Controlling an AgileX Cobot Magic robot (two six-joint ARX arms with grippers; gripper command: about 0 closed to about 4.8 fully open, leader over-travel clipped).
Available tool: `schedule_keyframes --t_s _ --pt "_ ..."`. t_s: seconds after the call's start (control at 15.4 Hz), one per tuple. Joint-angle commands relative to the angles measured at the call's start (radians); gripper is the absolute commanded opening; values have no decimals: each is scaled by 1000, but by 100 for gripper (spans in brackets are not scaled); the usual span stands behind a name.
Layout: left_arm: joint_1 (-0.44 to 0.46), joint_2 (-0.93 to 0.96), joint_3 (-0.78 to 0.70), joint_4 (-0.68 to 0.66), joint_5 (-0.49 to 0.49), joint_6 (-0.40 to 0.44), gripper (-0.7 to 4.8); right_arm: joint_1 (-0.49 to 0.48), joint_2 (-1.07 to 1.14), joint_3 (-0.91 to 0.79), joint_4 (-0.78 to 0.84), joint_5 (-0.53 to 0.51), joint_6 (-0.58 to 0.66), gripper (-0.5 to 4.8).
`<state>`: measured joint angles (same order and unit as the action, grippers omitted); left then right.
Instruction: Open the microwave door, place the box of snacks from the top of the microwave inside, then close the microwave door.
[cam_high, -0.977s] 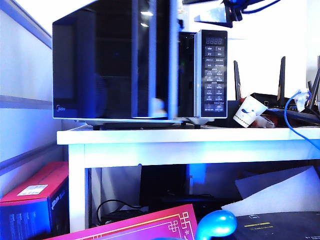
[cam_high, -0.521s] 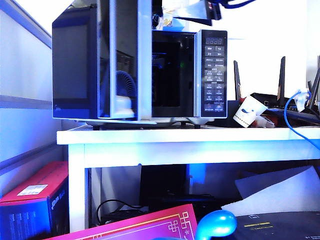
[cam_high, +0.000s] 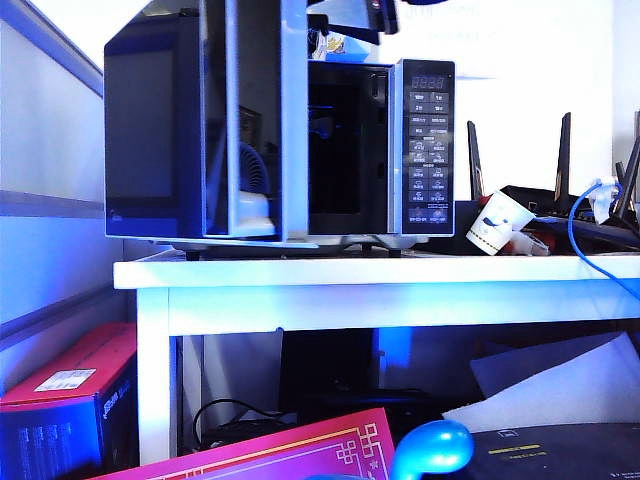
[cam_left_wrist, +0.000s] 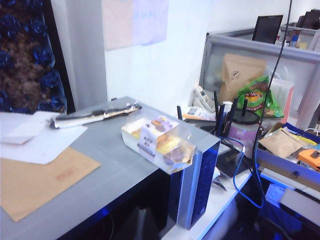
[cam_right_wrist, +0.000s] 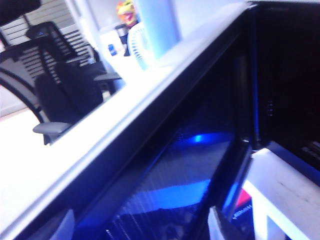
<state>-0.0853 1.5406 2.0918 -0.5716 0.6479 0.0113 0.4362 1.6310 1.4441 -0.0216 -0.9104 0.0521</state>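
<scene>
While the microwave door (cam_high: 250, 120) stood partly open, the box of snacks (cam_left_wrist: 159, 142) lay on the microwave (cam_high: 420, 140), untouched. Loading and closing remained. The left fingers were shut together and the right fingers beside the door were apart.

Item, as we see it from the front: a black Midea microwave (cam_high: 300, 130) on a white table (cam_high: 380, 285), its microwave door (cam_high: 250, 120) swung open toward us, dark cavity exposed beside the lit button panel (cam_high: 428, 150). We note a paper cup (cam_high: 497, 222) tipped on the table, routers with upright antennas (cam_high: 565, 160), a blue cable (cam_high: 585, 240), and a red box (cam_high: 65, 385) below.
</scene>
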Motion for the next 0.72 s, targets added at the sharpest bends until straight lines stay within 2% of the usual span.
schedule_keyframes --t_s 0.07,0.46,0.72 --pt "-1 24 3 13 8 30 -5 20 -8 4 2 -10 1 355" --pt "-31 61 -18 12 7 114 -5 132 -9 5 3 -7 8 355" --pt "-32 61 -23 -7 9 124 -5 234 -9 5 13 20 7 355"
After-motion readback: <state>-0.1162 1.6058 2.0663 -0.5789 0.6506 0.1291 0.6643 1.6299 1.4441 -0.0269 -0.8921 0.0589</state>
